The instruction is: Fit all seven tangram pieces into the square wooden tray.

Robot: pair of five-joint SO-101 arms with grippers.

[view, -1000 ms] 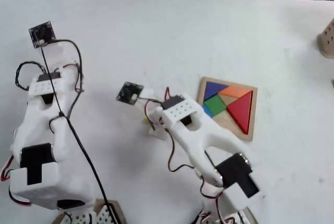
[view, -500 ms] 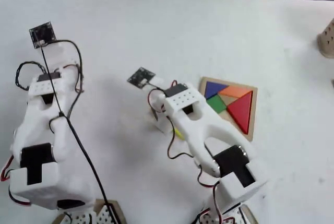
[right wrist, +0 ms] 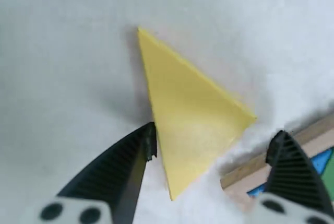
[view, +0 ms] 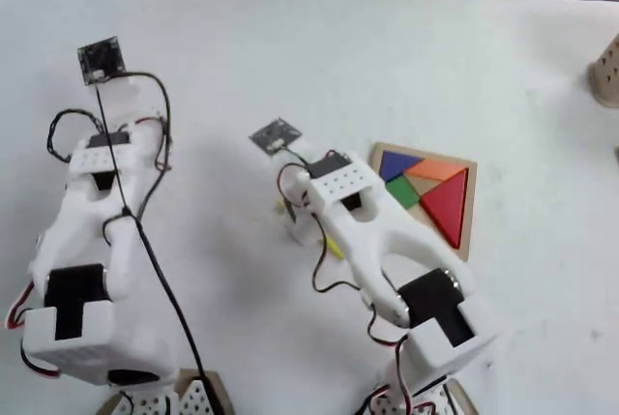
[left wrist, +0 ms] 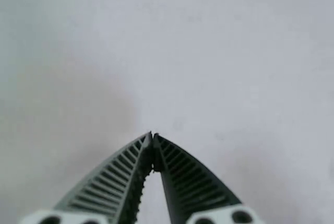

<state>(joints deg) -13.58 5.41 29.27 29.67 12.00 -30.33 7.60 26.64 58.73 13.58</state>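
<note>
Right wrist view: the yellow triangle (right wrist: 190,125) lies flat on the table (right wrist: 62,51), well in from its edges, between the wide-open right fingers (right wrist: 130,166), just beside the tray (right wrist: 271,158); left fingers (left wrist: 125,177) closed, empty

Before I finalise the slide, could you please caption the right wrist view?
Open right gripper straddles the yellow triangle lying on the white table beside the wooden tray.

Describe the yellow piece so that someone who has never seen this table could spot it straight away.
On the white table sits a square wooden tray holding coloured pieces. Beside it, inside the open right pincer, lies a flat triangle. It is the only yellow piece, and it lies on the table, not in the tray.
</note>
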